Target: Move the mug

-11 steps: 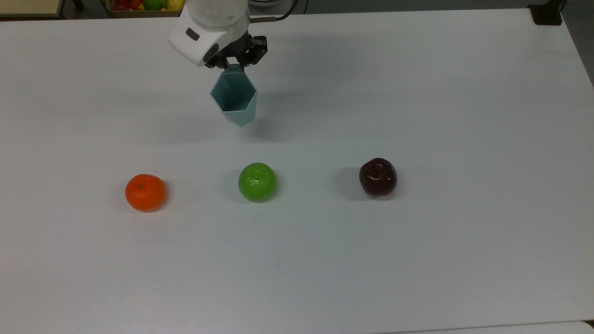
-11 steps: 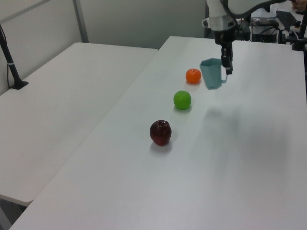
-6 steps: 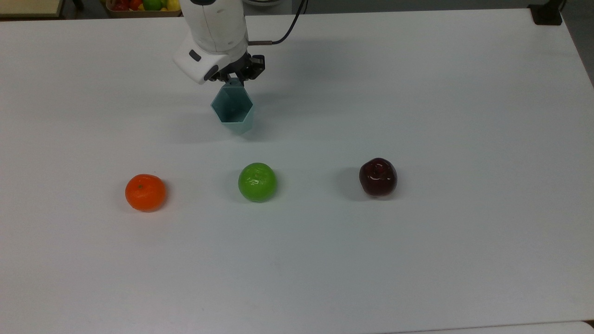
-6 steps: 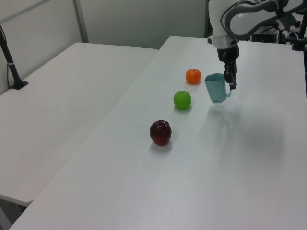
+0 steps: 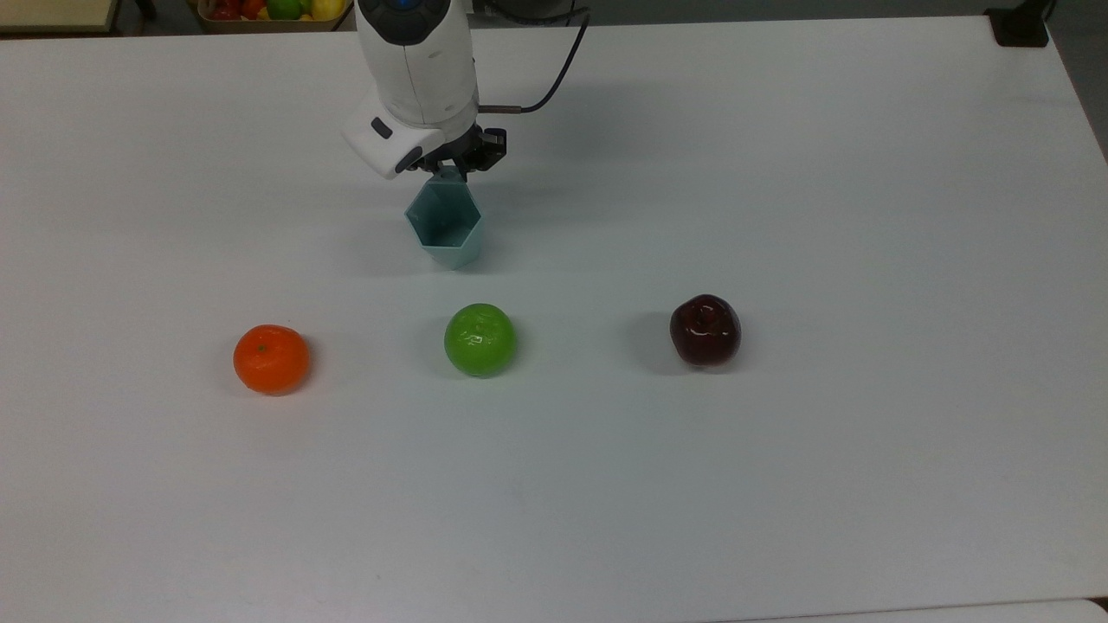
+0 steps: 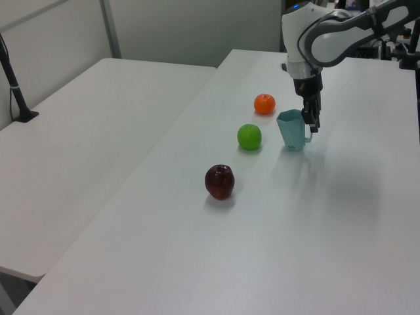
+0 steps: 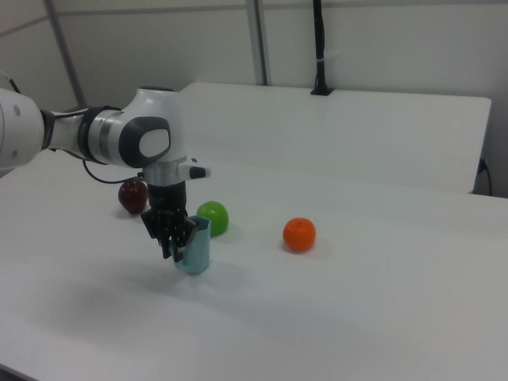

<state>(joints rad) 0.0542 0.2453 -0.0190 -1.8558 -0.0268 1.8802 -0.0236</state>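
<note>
The light teal faceted mug (image 5: 445, 223) stands upright on the white table (image 5: 779, 173), its base touching or almost touching the surface, just behind the green apple in the top view. My gripper (image 5: 448, 170) is starting to open around the mug's small handle at the rim's far side. In the left view the mug (image 6: 291, 129) sits to the right of the green apple, with my gripper (image 6: 311, 123) down along its right side. The right view has the mug (image 7: 196, 247) in front of the apple and my gripper (image 7: 176, 242) against its left side.
A row of fruit lies nearer the top view's bottom: an orange (image 5: 271, 358), a green apple (image 5: 480, 339) and a dark red apple (image 5: 705, 330). A tray of fruit (image 5: 264, 10) sits beyond the table's far edge. A black clamp (image 5: 1020, 26) stands at the far right corner.
My gripper has come down with the mug, from hanging tilted above the table to standing upright at the surface, and shifted slightly toward the green apple.
</note>
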